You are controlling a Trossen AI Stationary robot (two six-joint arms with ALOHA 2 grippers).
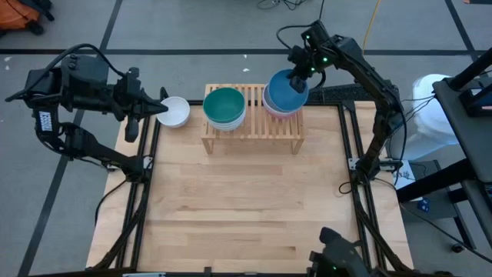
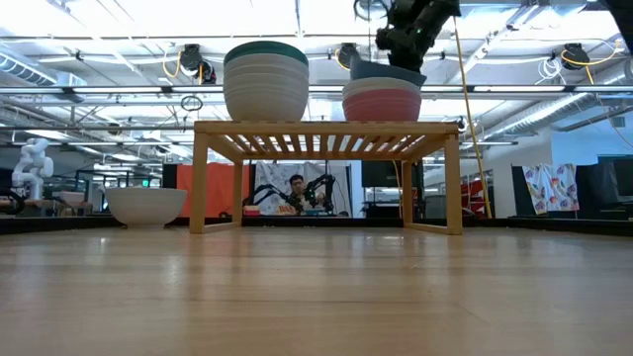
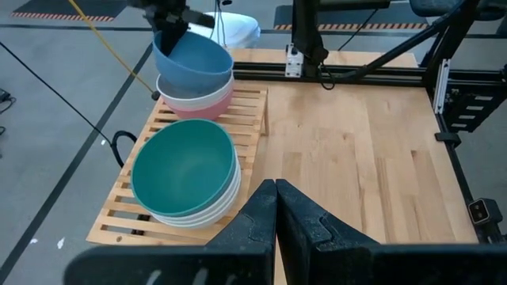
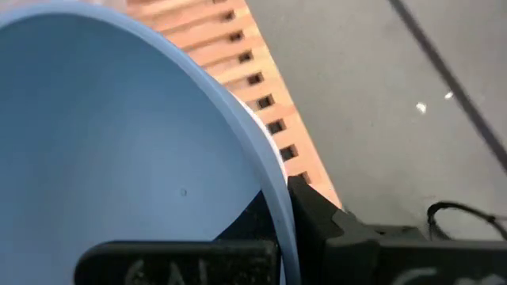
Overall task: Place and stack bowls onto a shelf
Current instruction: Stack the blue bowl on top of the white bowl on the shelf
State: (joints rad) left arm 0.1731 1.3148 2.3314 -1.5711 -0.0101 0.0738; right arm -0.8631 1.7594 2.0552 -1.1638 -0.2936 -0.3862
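The light wooden shelf stands at the table's far middle. A teal bowl tops a stack of white bowls on the shelf's left part. My right gripper is shut on a blue bowl, tilted over a pink bowl on the shelf's right part. One white bowl sits on the table left of the shelf. My left gripper is shut and hovers just left of that white bowl, pointing toward the shelf. My right gripper holds the blue bowl by its rim on the far right side. The rim runs between the two fingers, one inside the bowl and one finger outside. It comes from above, slanting. The bowl is tilted, its underside down in the pink bowl.
The shelf's middle slats between the two stacks are bare. Black frame rails run along the table's left and right edges. Bare wooden tabletop lies near of the shelf. A person shows in the room behind the shelf in the low view.
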